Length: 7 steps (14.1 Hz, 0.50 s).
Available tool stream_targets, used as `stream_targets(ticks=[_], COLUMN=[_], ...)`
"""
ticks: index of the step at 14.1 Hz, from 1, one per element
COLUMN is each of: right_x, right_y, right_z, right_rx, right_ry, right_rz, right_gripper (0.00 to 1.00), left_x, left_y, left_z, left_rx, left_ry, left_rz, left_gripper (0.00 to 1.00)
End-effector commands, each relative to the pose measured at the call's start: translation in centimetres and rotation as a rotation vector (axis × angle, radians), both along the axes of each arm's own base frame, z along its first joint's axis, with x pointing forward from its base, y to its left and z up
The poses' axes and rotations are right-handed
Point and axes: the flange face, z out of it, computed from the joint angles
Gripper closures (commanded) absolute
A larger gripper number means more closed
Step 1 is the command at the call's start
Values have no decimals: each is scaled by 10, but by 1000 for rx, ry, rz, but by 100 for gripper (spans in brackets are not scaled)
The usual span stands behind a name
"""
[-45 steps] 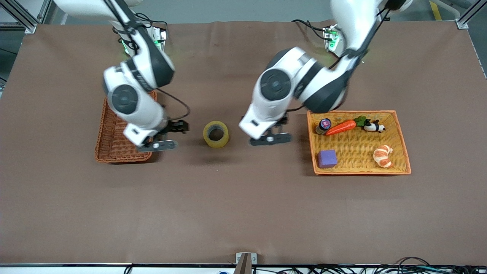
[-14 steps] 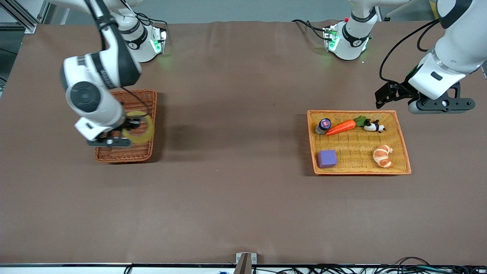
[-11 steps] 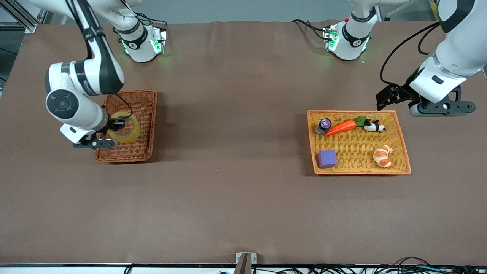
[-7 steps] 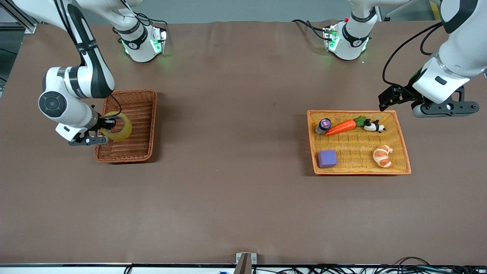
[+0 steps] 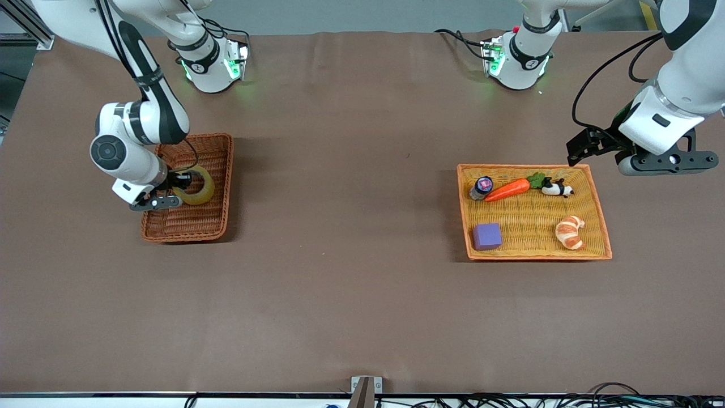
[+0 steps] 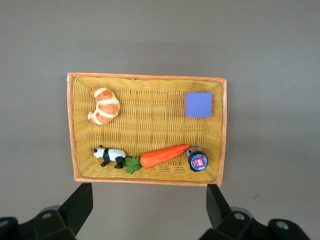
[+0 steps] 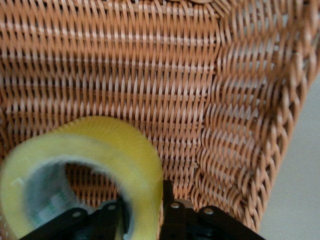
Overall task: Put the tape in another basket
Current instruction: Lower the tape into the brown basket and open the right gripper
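The tape [image 7: 85, 165] is a glossy, translucent yellowish plastic roll with a grey lining in its hole, lying against the rough woven wicker of the basket [image 5: 212, 218], whose reddish-brown cane has a dull sheen. The tray [image 6: 150, 175], toward the left arm's end of the table from the basket, is finer orange-yellow weave. In it, the cube [image 6: 198, 105] looks matt purple and smooth, the carrot [image 6: 164, 155] smooth and slightly glossy. The tabletop [image 5: 351, 294] is matt brown, cloth-like. Arm shells [image 5: 144, 122] are glossy white plastic.
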Motion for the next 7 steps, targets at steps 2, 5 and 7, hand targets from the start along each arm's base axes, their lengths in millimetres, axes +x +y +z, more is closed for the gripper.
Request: stream_targets(ticks=[2,5,7], right_x=[46,82,106], right_y=[-3,-4,-1], right_z=[74,154,215], right_rx=[16,12,3], right_ry=[-142,-230,-233], right_rz=[-12,-17,-26], right_gripper=[0,0,0], left_x=[2,4,4], left_y=[2,11,12], left_z=[3,4,6], left_rx=[12,10,8], left_ry=[-10,-15,-19], left_rz=[-22,-6,-3], left_gripper=[0,0,0])
